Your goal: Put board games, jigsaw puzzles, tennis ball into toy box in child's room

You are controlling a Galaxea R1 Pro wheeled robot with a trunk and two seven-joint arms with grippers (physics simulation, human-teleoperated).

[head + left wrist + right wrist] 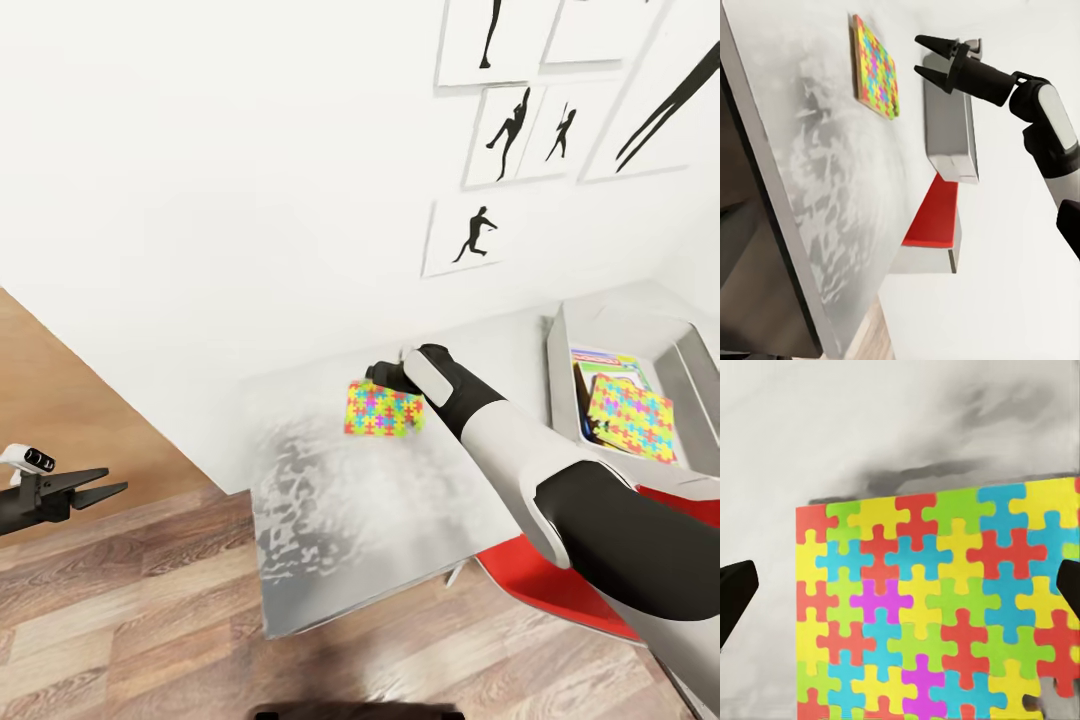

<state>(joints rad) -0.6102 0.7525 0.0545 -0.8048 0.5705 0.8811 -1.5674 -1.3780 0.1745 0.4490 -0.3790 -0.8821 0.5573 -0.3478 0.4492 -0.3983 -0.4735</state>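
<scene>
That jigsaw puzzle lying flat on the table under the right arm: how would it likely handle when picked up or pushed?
The jigsaw puzzle looks thin and flat, so it is probably light, and it won't roll. Lying flush on the smooth table, it may slide when pushed, and its edge could be hard to pinch. The open right end effector sits close above it.

Everything I see is bright and evenly lit; the tabletop [330, 520] shows mottled grey reflections, and walls wash out nearly white.

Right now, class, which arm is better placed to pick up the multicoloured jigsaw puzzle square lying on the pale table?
Right. Its hand hangs open just above the multicoloured jigsaw puzzle square; the left hand is off beyond the pale table edge, over the floor.
</scene>
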